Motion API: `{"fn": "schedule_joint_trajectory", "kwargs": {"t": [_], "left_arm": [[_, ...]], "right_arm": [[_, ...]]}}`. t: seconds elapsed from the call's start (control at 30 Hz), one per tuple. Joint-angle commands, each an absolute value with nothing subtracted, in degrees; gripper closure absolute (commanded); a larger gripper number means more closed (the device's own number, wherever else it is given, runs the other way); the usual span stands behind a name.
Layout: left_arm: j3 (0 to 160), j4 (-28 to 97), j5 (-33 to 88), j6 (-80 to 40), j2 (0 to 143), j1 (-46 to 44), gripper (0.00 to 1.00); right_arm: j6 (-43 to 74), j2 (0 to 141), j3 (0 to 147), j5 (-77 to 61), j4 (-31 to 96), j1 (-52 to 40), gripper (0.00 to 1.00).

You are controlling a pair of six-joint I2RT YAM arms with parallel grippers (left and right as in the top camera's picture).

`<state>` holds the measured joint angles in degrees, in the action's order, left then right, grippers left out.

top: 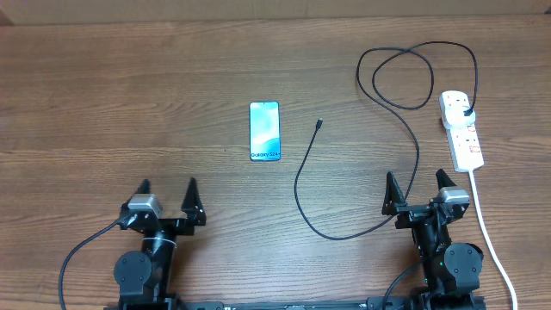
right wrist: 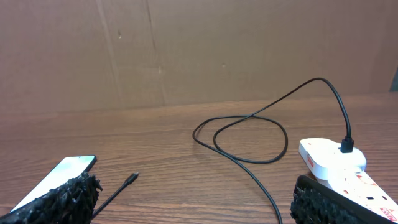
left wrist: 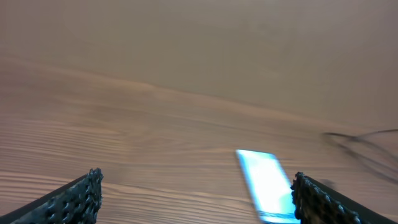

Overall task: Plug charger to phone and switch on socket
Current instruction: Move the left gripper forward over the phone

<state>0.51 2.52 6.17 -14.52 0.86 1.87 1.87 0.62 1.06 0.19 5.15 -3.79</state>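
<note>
Phone (top: pixel 264 131), charger (top: pixel 297 182), socket (top: pixel 462 133) on seemingly wooden table (top: pixel 129 112)

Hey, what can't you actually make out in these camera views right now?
- socket switch positions: too small overhead; in the right wrist view the right gripper and the frame edge cover most of it.
- phone port: left wrist view blurred, overhead too small.
- charger tip shape: too small in every view.

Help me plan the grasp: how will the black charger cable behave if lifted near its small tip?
Probably floppy: the charger lies in slack loops, so its tip would likely droop. Being thin, it may slip from a pinch. Its other end sits in the socket, so hard pulls might drag that.
</note>
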Motion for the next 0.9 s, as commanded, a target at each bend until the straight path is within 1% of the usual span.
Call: {"fn": "schedule_joint_trajectory", "kwargs": {"t": [0.0,0.1,0.2,0.27,0.33,0.43,0.5,0.53,0.57,0.63,0.77,0.8,0.87], "left_arm": [[0.27,0.08,20.51,-32.69,0.25,1.48,0.0],[0.27,-8.01,23.29,-40.93,0.25,1.48,0.0],[0.3,-22.92,25.06,-41.1,0.25,1.48,0.0],[0.93,-29.41,23.92,-40.62,0.25,1.48,0.0],[3.7,-31.79,21.65,-40.45,0.25,1.48,0.0],[10.24,-28.73,20.64,-36.58,0.38,1.48,0.0],[16.71,-22.65,19.94,-30.28,1.23,1.48,0.0],[25.04,-12.4,19.0,-24.71,3.66,1.48,0.0],[30.11,-5.63,18.9,-21.21,5.8,1.48,0.0],[37.52,3.9,18.15,-17.96,9.93,1.48,0.0],[58.72,29.61,18.57,-14.46,25.36,1.48,0.0],[64.75,35.88,20.73,-12.97,30.2,1.48,0.0],[73.43,43.72,26.41,-9.56,37.06,1.48,0.0]], "right_arm": [[1.65,0.16,0.45,-0.12,4.82,-3.73,0.0],[1.65,0.16,0.45,-0.12,4.82,-3.73,0.0],[1.65,0.16,0.45,-0.12,4.8,-3.73,0.0],[1.65,0.16,0.45,-0.12,4.82,-3.73,0.0],[1.65,0.16,0.45,-0.12,4.82,-3.73,0.0],[1.65,0.16,0.45,-0.12,4.8,-3.73,0.0],[1.65,0.16,0.45,-0.12,4.82,-3.73,0.0],[1.65,0.16,0.45,-0.12,4.82,-3.73,0.0],[1.65,0.16,0.45,-0.12,4.82,-3.73,0.0],[1.65,0.16,0.45,-0.12,4.82,-3.73,0.0],[1.65,0.16,0.45,-0.12,4.82,-3.73,0.0],[1.65,0.16,0.45,-0.12,4.82,-3.73,0.0],[1.65,0.16,0.45,-0.12,4.82,-3.73,0.0]]}}
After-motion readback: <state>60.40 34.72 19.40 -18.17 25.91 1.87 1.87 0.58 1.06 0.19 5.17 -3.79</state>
